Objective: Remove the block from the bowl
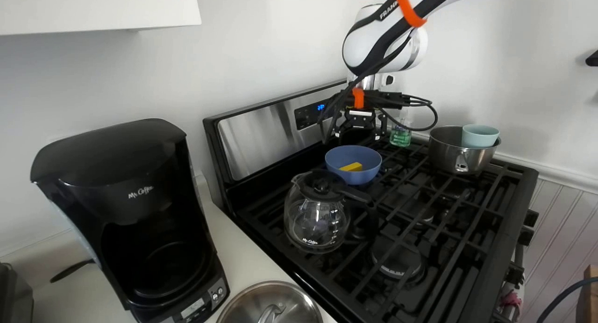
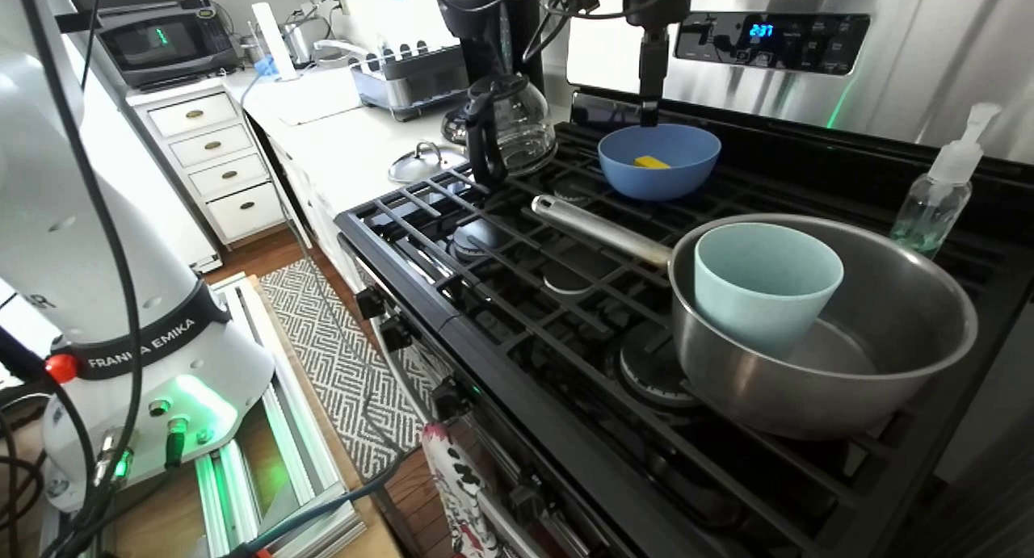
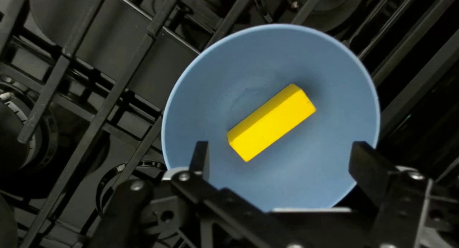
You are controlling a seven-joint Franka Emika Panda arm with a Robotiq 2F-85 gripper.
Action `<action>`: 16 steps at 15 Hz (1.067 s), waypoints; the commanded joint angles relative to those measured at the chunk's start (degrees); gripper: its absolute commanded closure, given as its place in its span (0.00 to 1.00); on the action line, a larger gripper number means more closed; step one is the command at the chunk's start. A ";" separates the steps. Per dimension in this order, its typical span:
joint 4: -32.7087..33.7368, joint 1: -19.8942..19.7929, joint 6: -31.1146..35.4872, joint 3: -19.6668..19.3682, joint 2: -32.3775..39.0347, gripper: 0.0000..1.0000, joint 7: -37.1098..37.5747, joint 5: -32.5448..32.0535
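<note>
Can read "Mr. Coffee" in an exterior view on the front of the black coffee maker (image 1: 117, 183), set on the pale worktop (image 1: 240, 239), and again low on the glass carafe (image 1: 316, 218), set on the black stove (image 1: 448, 267). Can make out only part of the Franka name on the white arm (image 1: 371, 45), but can read "FRANKA EMIKA" on the dark band (image 2: 174, 333) of the robot base (image 2: 186, 364) in an exterior view, with a black cable (image 2: 136, 364) crossing the lettering. Can read the stove clock (image 2: 762, 31) as 2:37 in an exterior view; cannot decipher the lettering on the bottle (image 1: 400, 136) of green liquid. Find the yellow block (image 3: 271, 123) in all three views, lying inside the blue bowl (image 3: 195, 97), partly hidden by the rim in both exterior views but wholly visible from above in the wrist view, slanted across the bottom. See the claw (image 3: 279, 147) hovering over the bowl, with jaws spread well apart and overlapping the bowl in the wrist view. Get the microwave (image 2: 166, 45), the patterned rug (image 2: 343, 364) and the full length of the handle (image 2: 602, 231) on the steel pan (image 2: 808, 404) only in an exterior view, but the mint cup (image 2: 759, 299) inside that pan in both.
</note>
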 commanded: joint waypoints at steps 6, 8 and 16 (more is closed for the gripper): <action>7.87 1.45 -5.30 -2.78 9.47 0.00 5.69 1.65; 8.30 1.49 -5.70 -2.63 10.29 0.00 6.41 2.24; 10.42 -0.10 -8.28 -2.10 12.60 0.00 8.04 9.40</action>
